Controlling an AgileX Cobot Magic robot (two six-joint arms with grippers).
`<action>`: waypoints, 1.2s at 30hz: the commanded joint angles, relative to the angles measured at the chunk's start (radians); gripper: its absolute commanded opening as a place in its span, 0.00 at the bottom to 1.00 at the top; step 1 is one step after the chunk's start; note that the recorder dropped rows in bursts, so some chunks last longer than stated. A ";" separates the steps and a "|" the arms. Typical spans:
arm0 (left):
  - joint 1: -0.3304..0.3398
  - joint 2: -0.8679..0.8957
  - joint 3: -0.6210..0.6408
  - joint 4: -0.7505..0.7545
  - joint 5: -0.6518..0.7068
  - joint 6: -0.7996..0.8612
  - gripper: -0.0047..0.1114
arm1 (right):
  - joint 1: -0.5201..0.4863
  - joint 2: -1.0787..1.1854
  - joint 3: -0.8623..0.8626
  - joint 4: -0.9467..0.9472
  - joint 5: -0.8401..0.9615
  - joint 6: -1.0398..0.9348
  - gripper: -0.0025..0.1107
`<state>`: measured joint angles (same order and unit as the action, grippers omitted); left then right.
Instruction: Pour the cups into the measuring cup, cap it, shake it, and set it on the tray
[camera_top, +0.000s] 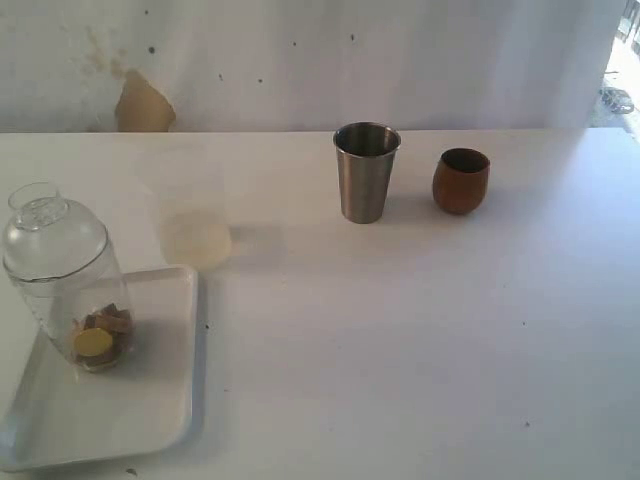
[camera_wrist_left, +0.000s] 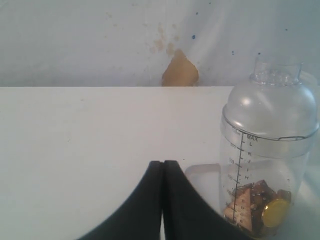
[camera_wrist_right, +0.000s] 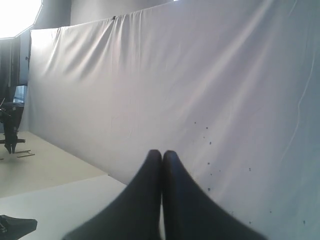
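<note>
A makeshift lab set: white table backed by a hung white sheet (creased, with a brown stain).

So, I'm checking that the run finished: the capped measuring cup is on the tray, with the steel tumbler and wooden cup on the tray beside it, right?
Not quite. The capped measuring cup is on the tray, but the steel tumbler and wooden cup stand on the table, apart from the tray. The exterior view shows it.
</note>
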<state>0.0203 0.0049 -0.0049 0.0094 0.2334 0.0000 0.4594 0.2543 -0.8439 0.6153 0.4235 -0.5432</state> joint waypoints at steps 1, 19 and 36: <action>-0.005 -0.005 0.005 0.000 0.000 0.000 0.04 | -0.013 -0.012 0.009 -0.006 0.002 0.003 0.02; -0.005 -0.005 0.005 0.000 0.000 0.000 0.04 | -0.042 -0.086 0.119 -0.407 -0.208 0.274 0.02; -0.005 -0.005 0.005 0.000 0.000 0.000 0.04 | -0.522 -0.254 0.683 -0.526 -0.792 0.198 0.02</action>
<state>0.0203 0.0049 -0.0049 0.0094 0.2334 0.0000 -0.0038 0.0059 -0.2087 0.0817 -0.3925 -0.3248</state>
